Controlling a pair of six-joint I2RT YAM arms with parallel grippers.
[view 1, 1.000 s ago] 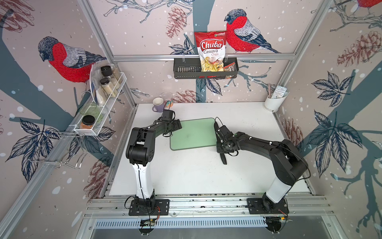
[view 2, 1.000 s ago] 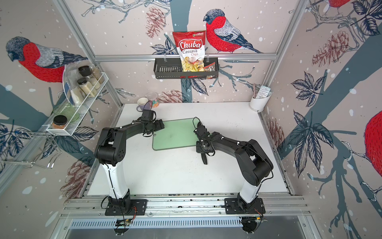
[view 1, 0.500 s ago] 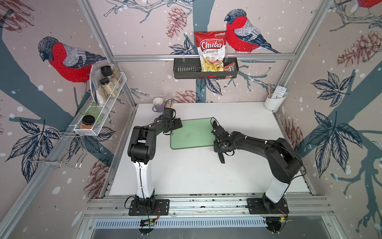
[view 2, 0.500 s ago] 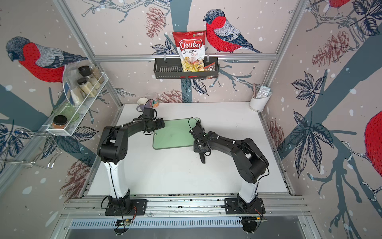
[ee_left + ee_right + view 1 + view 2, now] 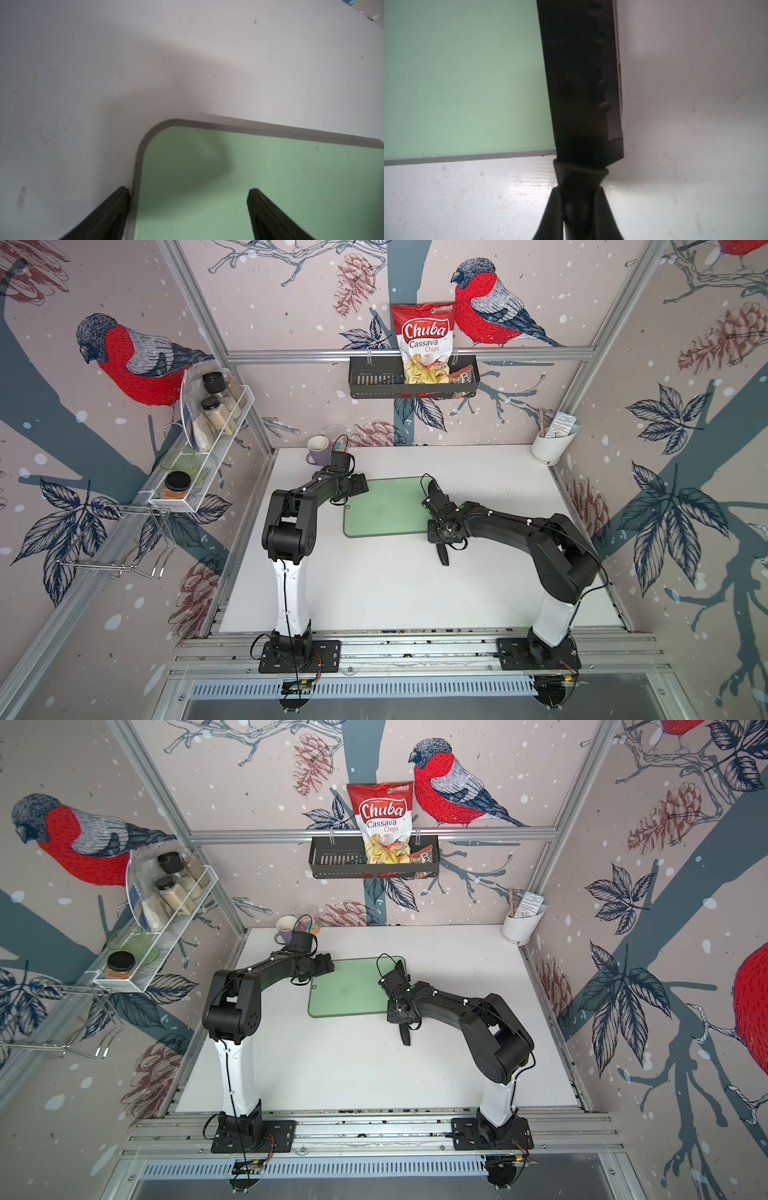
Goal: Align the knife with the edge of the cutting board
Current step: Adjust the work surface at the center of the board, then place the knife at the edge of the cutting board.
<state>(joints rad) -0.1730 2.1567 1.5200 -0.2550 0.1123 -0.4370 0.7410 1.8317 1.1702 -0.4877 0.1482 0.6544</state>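
Jaws of the right gripper (image 5: 578,189) clamp the knife (image 5: 579,83) handle at the cutting board (image 5: 382,506)'s right edge, while the left gripper (image 5: 188,189), spread wide and empty, straddles its upper-left corner.

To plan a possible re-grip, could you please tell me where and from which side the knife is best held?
Probably by the handle neck, from above, fingers either side: the knife is narrow there and clear of the cutting board, whereas its blade is broad and flat. The right gripper is shut there.

Knife (image 5: 577,83) all black (cutting board (image 5: 384,506) pale green).
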